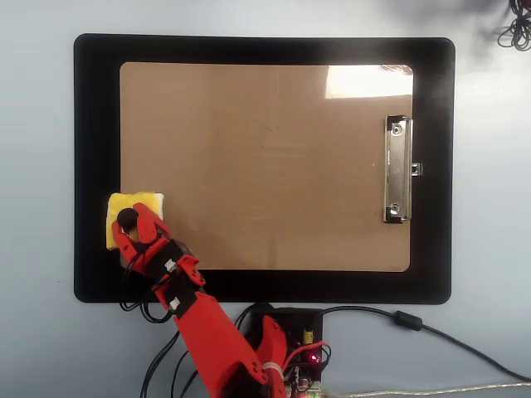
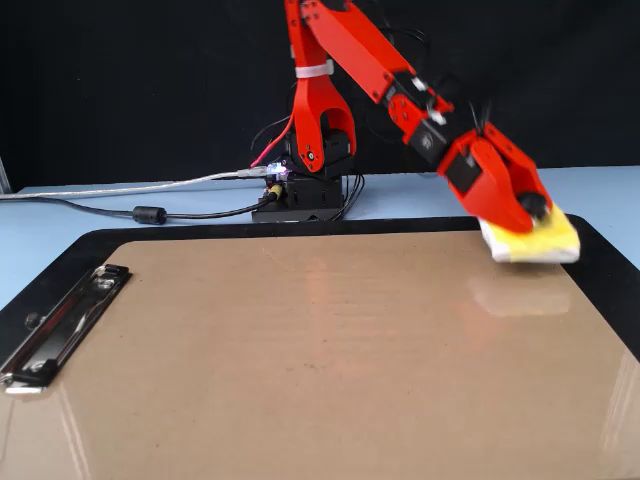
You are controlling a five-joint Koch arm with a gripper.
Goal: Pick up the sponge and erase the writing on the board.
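Note:
The tan board (image 1: 265, 166) lies on a black mat, with its silver clip (image 1: 398, 170) on the right in the overhead view and on the left (image 2: 60, 325) in the fixed view. No writing shows on the board (image 2: 300, 350) in either view. The yellow sponge (image 1: 137, 206) with its white backing sits at the board's left edge, half over the mat. My red gripper (image 1: 127, 220) is shut on the sponge's black knob. In the fixed view the gripper (image 2: 535, 208) holds the sponge (image 2: 535, 242) tilted at the board's far right corner.
The black mat (image 1: 91, 124) frames the board on the pale blue table. The arm's base and electronics (image 1: 299, 344) stand at the near edge in the overhead view, with cables (image 1: 415, 323) running right. A cable (image 2: 150, 213) crosses the table behind the mat.

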